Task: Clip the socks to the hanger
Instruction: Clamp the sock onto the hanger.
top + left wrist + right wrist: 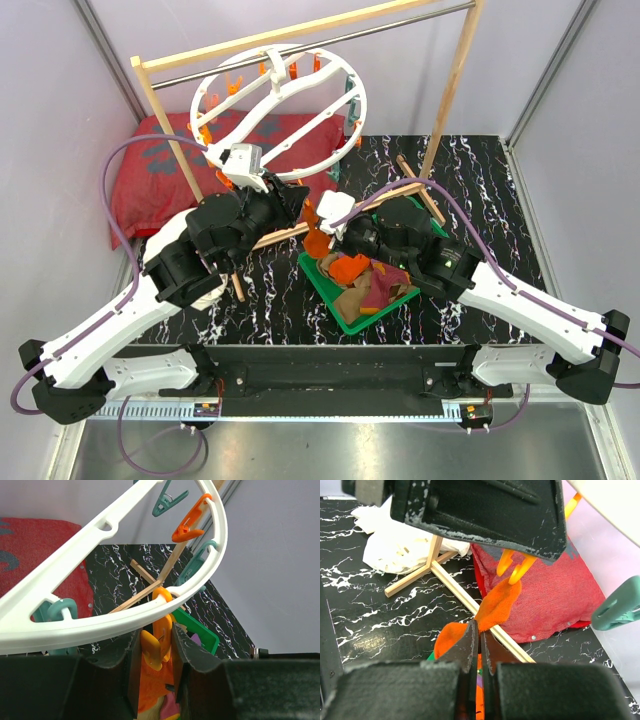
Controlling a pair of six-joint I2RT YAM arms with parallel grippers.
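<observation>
The white ring hanger [275, 115] hangs from the rack bar, with orange and teal clips around its rim; its rim also shows in the left wrist view [125, 615]. My left gripper [156, 632] is shut on an orange clip [159, 645] at the ring's lower rim, squeezing its handles. My right gripper [480, 630] is shut on an orange sock [500, 602] and holds it up so its tip sits at that clip's [517, 569] mouth. Whether the clip bites the sock I cannot tell. More socks [378, 285], brown and purple, lie in the green tray [345, 312].
A wooden-post rack [455, 80] with a metal bar stands at the back; its crossed wooden feet [450, 587] lie on the black marbled table under both grippers. A red cushion [150, 170] lies at the back left. A white cloth [400, 545] lies beside the rack foot.
</observation>
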